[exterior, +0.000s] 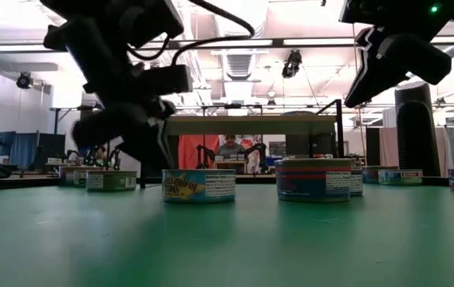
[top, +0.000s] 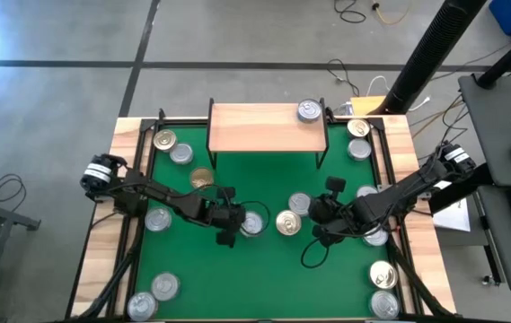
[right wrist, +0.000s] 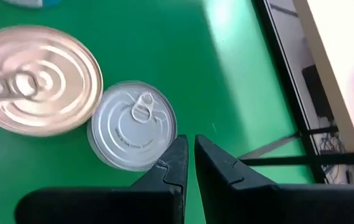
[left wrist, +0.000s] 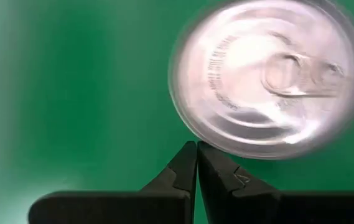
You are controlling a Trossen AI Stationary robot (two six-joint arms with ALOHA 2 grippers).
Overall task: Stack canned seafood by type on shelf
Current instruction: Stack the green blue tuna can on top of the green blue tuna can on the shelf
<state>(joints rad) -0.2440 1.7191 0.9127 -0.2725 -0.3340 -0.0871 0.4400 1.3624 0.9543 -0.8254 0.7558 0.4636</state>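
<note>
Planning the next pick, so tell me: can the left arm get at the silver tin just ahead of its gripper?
Probably yes. The left gripper hangs shut right beside the silver tin, with a gold tin close by; it would need to open first.

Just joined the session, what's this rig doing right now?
Two robot arms are sorting tins on a green table. One tin is on the wooden shelf; the others lie scattered. The left gripper, shut and empty, hovers by a silver tin. The right gripper is shut and empty near a gold tin.
</note>
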